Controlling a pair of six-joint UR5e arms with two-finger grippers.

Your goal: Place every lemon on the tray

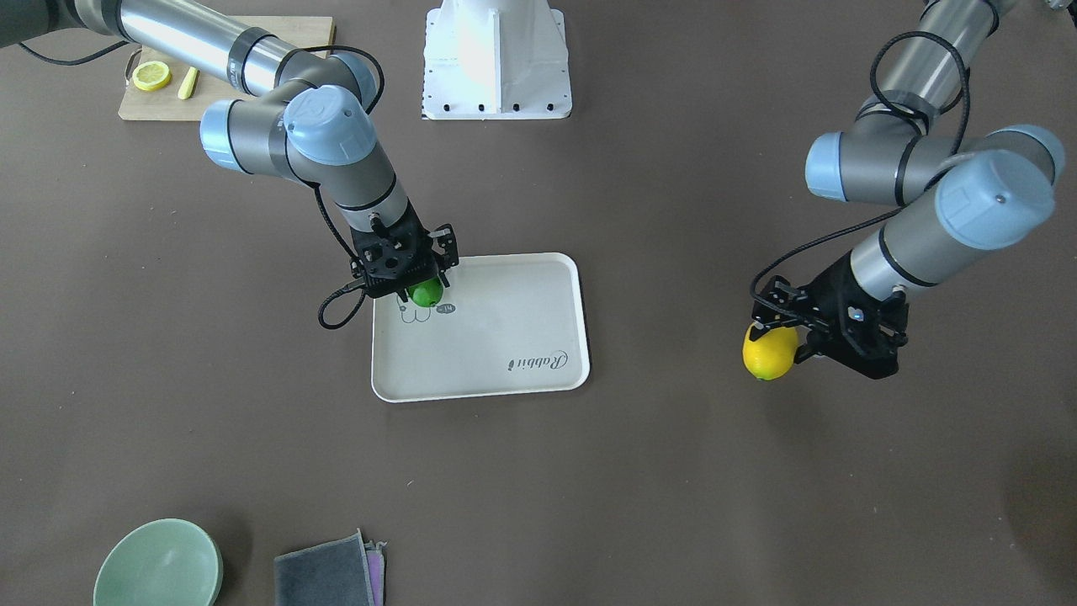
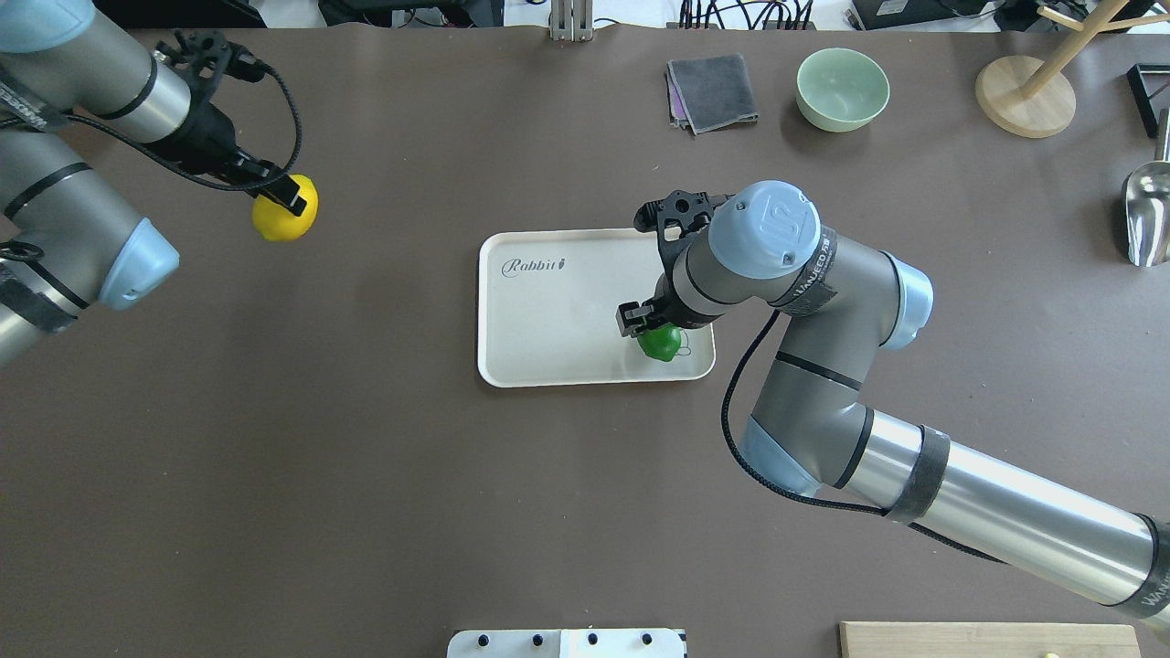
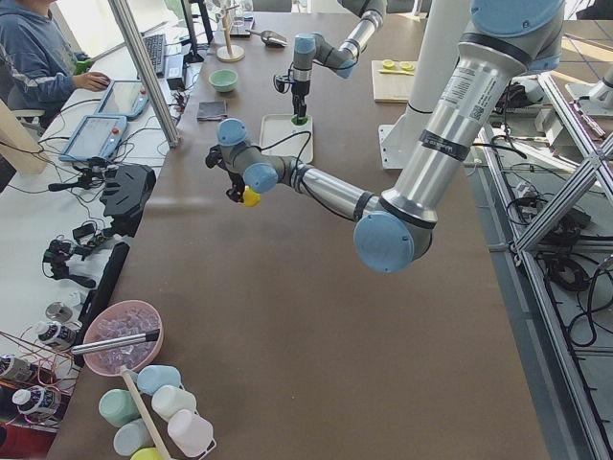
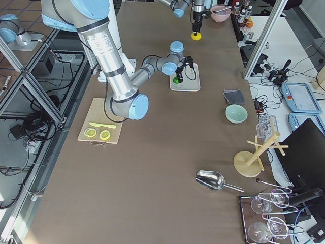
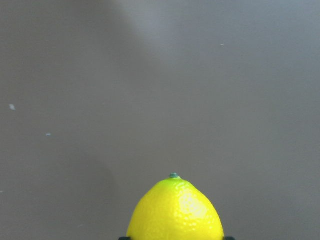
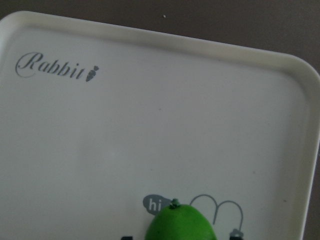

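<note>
Bright, even light falls from above; the tray (image 2: 548,311) is near white without glare, and only faint soft shadows lie on the table (image 2: 366,475) around it. The yellow lemon (image 5: 175,212) shows sharp with a mild sheen. Both side views bend at their edges.

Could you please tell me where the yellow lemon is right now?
In the overhead view the yellow lemon is at far left, held in the left gripper, well to the left of the tray.
</note>
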